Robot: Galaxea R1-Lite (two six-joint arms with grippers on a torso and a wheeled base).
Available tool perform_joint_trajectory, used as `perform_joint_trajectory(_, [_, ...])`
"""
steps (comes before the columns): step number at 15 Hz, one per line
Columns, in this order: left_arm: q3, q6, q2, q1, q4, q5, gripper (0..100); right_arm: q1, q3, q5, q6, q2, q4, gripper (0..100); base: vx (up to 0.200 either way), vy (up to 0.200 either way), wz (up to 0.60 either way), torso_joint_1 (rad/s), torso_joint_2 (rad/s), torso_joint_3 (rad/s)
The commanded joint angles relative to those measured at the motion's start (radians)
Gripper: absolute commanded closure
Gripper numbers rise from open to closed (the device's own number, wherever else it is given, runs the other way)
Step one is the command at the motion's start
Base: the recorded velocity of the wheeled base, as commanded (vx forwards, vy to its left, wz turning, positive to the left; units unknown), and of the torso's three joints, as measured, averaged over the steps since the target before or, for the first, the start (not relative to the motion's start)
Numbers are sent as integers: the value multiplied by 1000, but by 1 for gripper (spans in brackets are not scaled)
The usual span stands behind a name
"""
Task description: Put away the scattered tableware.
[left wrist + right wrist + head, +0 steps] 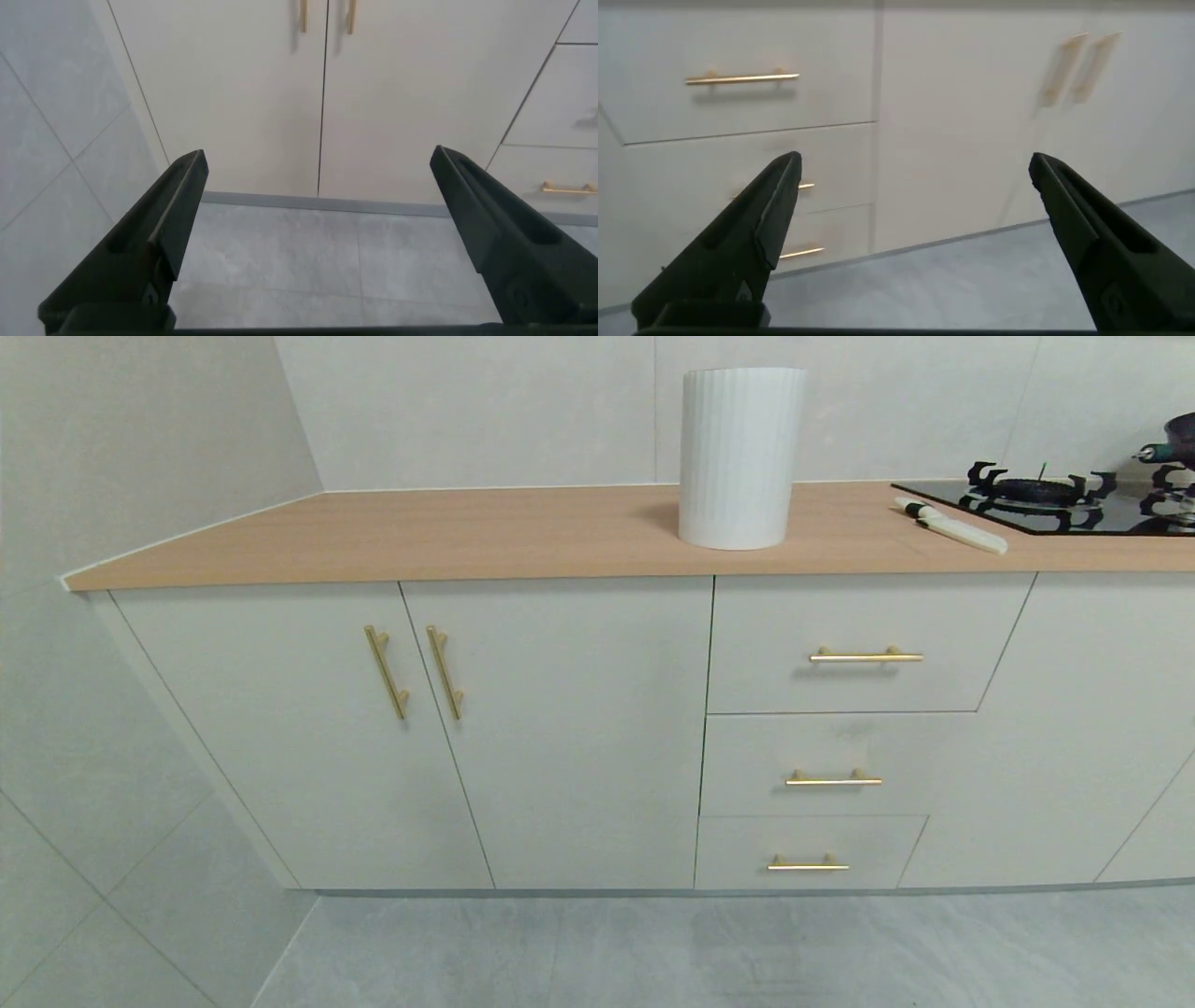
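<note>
A white knife-like utensil [952, 525] with a dark band near its far end lies on the wooden countertop [467, 532], beside the black gas hob [1055, 504]. A tall white ribbed container [738, 455] stands upright on the counter to its left. My left gripper [318, 173] hangs low above the grey floor, open, facing the double cabinet doors [322, 93]. My right gripper [915, 173] is open too, low in front of the drawers [738, 93], nothing between its fingers.
Below the counter are two doors with gold handles [415, 670] and a stack of three drawers [845, 709], all closed. A dark pot [1178, 434] sits at the hob's far right. A tiled wall [112, 616] closes the left side. Grey floor [653, 952] lies open in front.
</note>
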Motion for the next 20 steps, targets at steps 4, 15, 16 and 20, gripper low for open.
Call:
perform_joint_trajectory(4, [0,0,0,0,0,0,0,-39,58,-36,-37,-457,263,0,0,0,0,0,0,0])
perform_joint_trajectory(15, [0,0,0,0,0,0,0,-124,298,302,84,-554,278,0,0,0,0,0,0,0])
perform_joint_trajectory(16, [0,0,0,0,0,0,0,-124,296,303,87,-554,287,0,0,0,0,0,0,0])
perform_joint_trajectory(20, [0,0,0,0,0,0,0,-123,298,351,183,-554,312,0,0,0,0,0,0,0])
